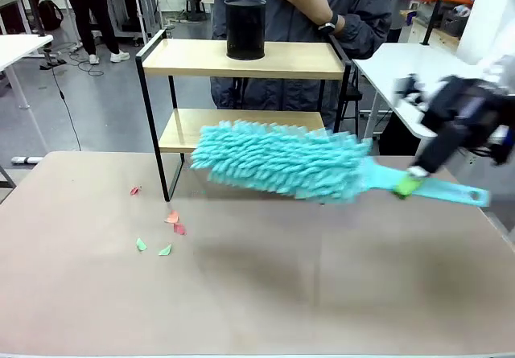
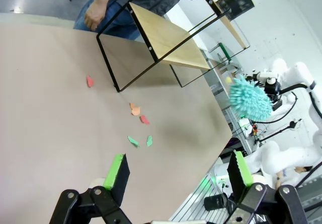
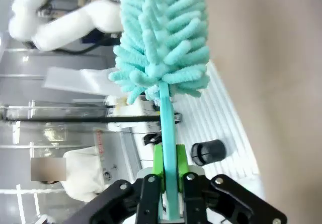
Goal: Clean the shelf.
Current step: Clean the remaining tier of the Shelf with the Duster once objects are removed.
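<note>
A brown-topped table point(image 1: 338, 294) takes up the foreground of a busy lab. The shelf point(image 1: 241, 59) stands at the table's far side, with a person point(image 1: 362, 4) behind it. To the right of the shelf, our right gripper point(image 1: 409, 184) is clenched on the flat handle point(image 1: 451, 194) of a turquoise duster point(image 1: 282, 161). The duster's fluffy head lies level across the front of the shelf's lower board, though we cannot tell whether the fibres touch the wood. Our left gripper point(image 2: 177, 169) hangs released, jaws wide and holding nothing, over the table well in front of the shelf. A black mesh cup point(image 1: 245, 28) sits on the shelf's top board. Near the shelf's front left leg, small pink, orange and green paper scraps point(image 1: 173, 223) lie scattered on the table.
</note>
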### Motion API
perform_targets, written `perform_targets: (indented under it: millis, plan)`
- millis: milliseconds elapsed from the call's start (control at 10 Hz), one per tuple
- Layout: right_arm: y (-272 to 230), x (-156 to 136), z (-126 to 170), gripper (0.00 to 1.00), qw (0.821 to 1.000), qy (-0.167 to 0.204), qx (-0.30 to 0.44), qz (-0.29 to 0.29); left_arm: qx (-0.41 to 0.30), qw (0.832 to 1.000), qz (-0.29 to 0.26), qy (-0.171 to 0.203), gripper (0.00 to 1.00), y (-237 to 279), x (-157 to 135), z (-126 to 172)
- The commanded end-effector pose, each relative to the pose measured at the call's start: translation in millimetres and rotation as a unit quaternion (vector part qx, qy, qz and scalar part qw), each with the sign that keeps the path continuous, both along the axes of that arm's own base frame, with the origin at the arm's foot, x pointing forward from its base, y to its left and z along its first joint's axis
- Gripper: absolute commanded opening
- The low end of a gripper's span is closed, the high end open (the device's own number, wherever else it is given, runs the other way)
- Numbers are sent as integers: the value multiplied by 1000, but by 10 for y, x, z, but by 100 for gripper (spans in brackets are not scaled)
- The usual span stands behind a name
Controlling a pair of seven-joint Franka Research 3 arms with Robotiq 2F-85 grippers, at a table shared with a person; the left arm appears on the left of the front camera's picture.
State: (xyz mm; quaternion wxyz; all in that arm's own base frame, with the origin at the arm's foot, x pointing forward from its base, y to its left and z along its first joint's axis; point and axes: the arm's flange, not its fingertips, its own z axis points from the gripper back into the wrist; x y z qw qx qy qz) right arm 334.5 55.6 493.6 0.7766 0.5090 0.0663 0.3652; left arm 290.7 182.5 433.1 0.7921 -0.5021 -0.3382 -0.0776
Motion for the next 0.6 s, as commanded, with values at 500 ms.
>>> perform_targets:
  millis: [500]
  plan:
    - [-1899,-572,-208,0,806,58,343,-480,-8,1000,0,-16,100,-28,-8,-11]
